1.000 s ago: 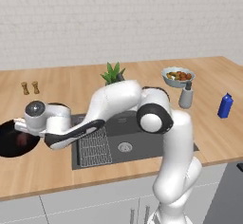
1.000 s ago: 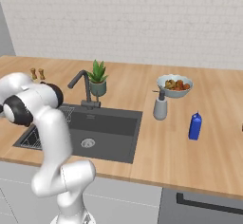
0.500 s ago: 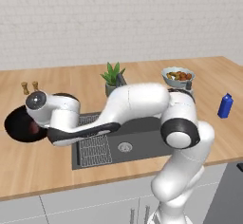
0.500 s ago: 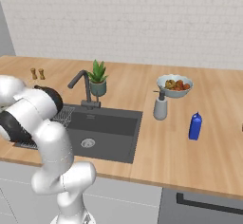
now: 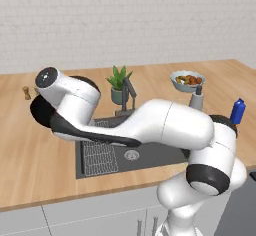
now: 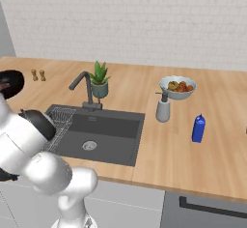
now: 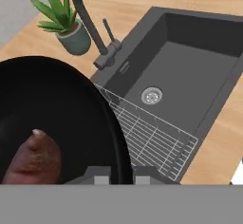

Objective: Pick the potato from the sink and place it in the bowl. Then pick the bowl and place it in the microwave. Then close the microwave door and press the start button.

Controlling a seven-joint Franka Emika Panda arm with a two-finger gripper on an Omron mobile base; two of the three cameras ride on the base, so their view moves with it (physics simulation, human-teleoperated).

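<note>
Wooden worktop has a little potted plant at the back, next to it a pale bowl of colourful food with a grey soap dispenser just in front. Blue bottle sits further right, two small shakers far left.

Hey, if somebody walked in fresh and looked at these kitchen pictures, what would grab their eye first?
Probably the big white arm sweeping low across the sink toward the left side of the wooden counter. Next, the glossy black bowl that looms large in the hand view, pinched at its rim by the hand, with the reddish-brown potato lying inside it. Behind the sink, the spiky green plant beside the dark faucet stands out.
</note>
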